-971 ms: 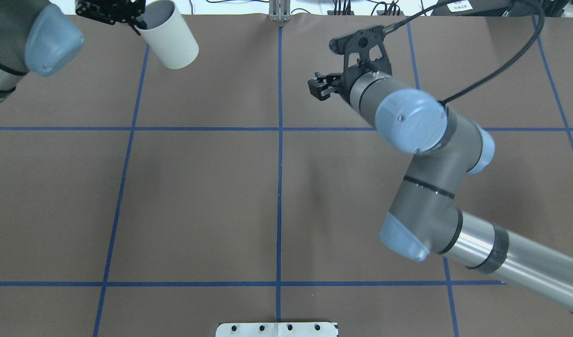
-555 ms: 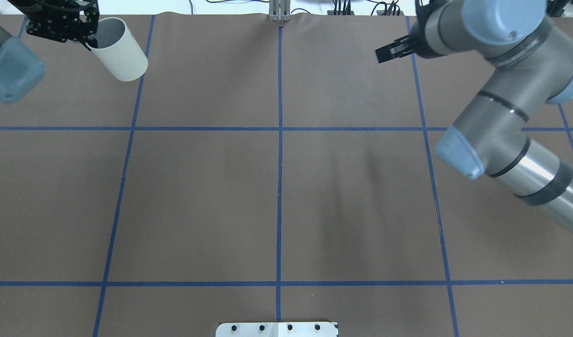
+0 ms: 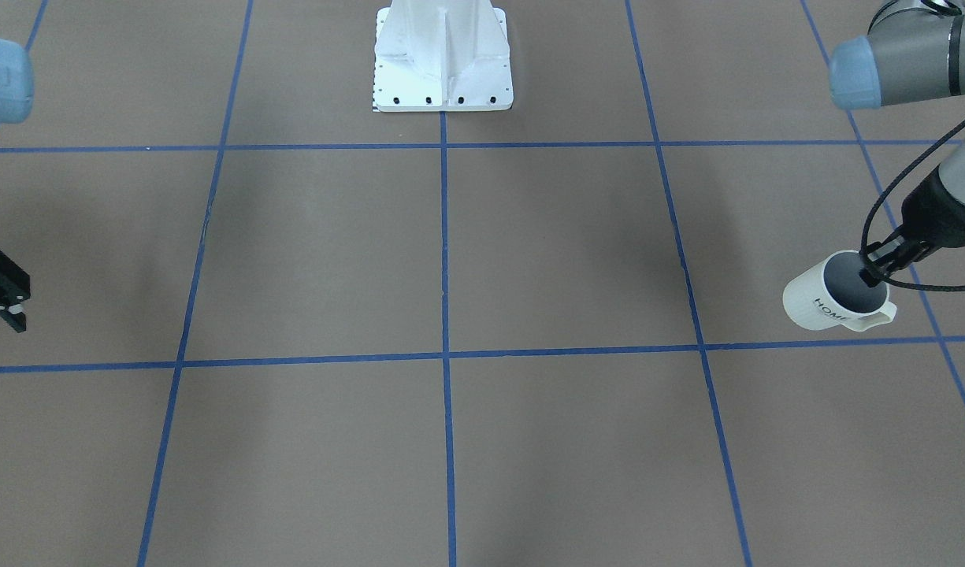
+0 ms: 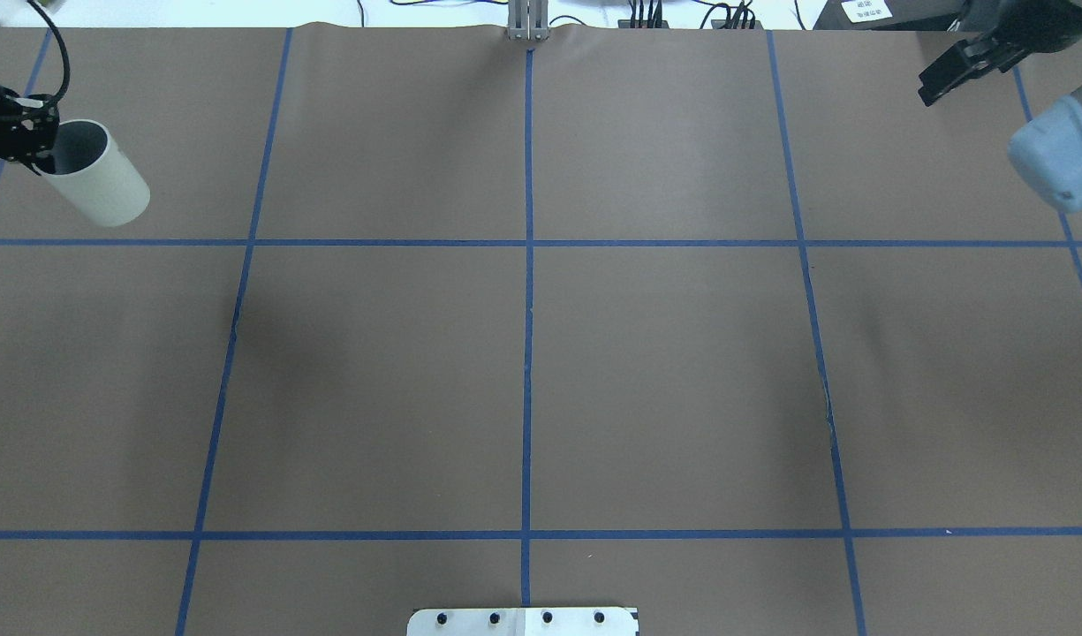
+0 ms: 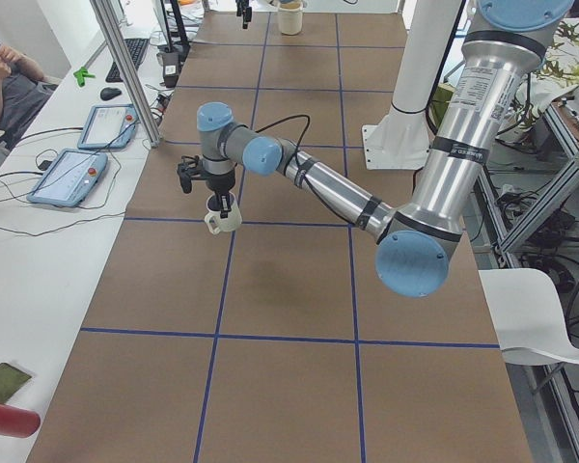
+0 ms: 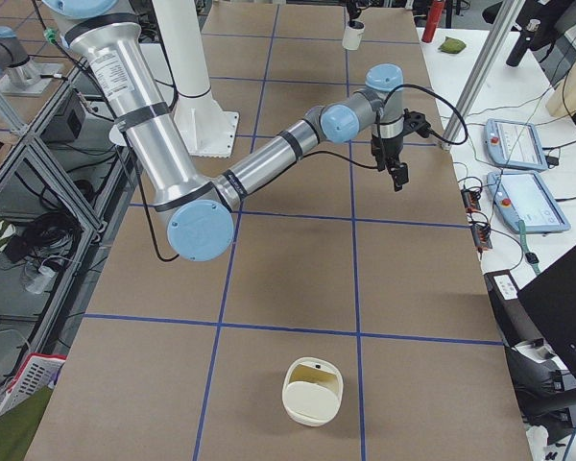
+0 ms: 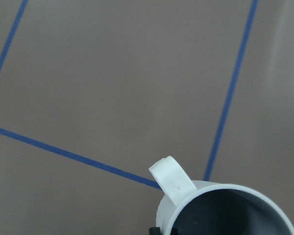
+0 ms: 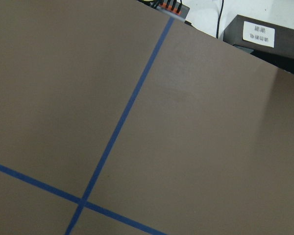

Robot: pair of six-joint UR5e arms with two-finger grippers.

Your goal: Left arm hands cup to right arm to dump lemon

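Grips cup [image 3: 825, 305] rim with left hand [image 3: 874, 273], one finger inside, far left on counter [image 3: 443, 260]. Holds cup tipped. Must cross whole counter to right hand [image 3: 5, 303], well apart; fingers apart or together, cannot tell. No lemon in sight.

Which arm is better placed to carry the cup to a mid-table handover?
Left. The left gripper holds the tilted cup by its rim, one finger inside. The right gripper holds nothing and sits at the opposite table edge, far from the cup.
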